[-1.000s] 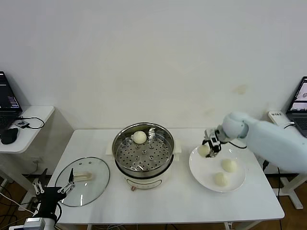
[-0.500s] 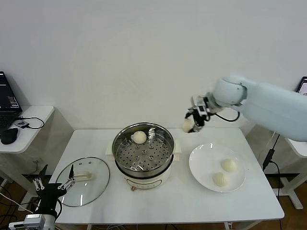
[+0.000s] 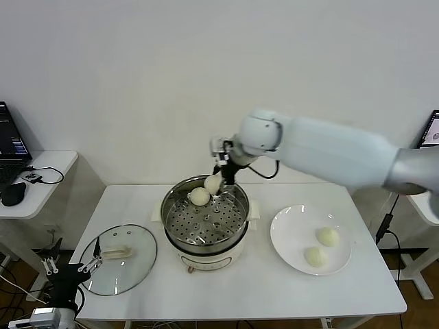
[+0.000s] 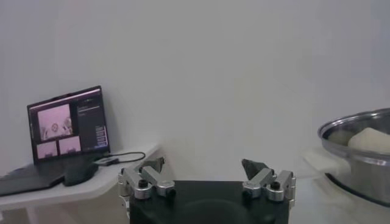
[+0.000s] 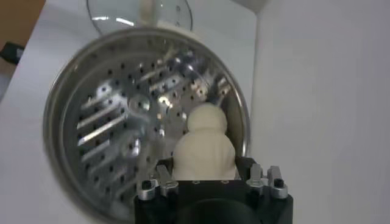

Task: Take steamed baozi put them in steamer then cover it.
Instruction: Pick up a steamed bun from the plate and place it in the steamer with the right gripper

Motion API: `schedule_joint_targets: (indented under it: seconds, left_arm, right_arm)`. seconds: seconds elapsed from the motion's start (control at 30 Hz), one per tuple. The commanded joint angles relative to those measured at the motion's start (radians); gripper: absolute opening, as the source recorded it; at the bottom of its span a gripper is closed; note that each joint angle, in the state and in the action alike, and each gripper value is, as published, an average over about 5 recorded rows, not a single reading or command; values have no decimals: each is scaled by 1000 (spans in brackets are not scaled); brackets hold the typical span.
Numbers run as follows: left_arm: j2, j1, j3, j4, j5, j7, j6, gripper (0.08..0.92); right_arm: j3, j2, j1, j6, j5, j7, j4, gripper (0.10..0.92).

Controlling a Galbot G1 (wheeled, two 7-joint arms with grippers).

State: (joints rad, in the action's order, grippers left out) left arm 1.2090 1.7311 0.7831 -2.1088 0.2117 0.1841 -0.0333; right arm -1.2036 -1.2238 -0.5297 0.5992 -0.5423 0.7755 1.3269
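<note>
My right gripper (image 3: 215, 177) is shut on a cream-white baozi (image 3: 212, 184) and holds it over the back of the steel steamer (image 3: 206, 249). In the right wrist view this baozi (image 5: 205, 156) fills the space between the fingers (image 5: 159, 177). A second baozi (image 3: 199, 197) lies on the perforated tray (image 5: 116, 122) just beneath and beside it. Two more baozi (image 3: 328, 236) (image 3: 315, 256) rest on the white plate (image 3: 291, 232). The glass cover (image 3: 118, 260) lies flat on the table left of the steamer. My left gripper (image 3: 68, 269) hangs open and empty off the table's front left corner.
A side table (image 3: 48, 164) with a laptop (image 4: 64, 125) and a mouse stands at the far left. Another laptop (image 3: 430, 137) sits at the right edge. In the left wrist view the steamer (image 4: 359, 131) shows to one side.
My right gripper lifted a baozi off the plate and carried it left, from the plate to above the steamer's back. The left arm barely shifted.
</note>
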Motion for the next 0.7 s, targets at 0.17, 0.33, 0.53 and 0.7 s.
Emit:
schedule_joint_targets:
  seconds: [0.17,0.33,0.53,0.7]
  left_arm:
    - [2,-7,-2,12,-1,0,-1,823]
    - [1,-10,-1,17,0,1,-3,823]
    - [-1,-10,1,16,2,1,-5,823]
    - [0,-7,1,14,5,1,-7,823]
  right_arm:
    - [9,-186,127,49,-32,-64,-119,645]
    - [17,-224,152,45,-10,-65,-161,645]
    - [12,-247,164,44,17,-64,-191,645]
    - [19,-253,167,41,28,-64,-209,673]
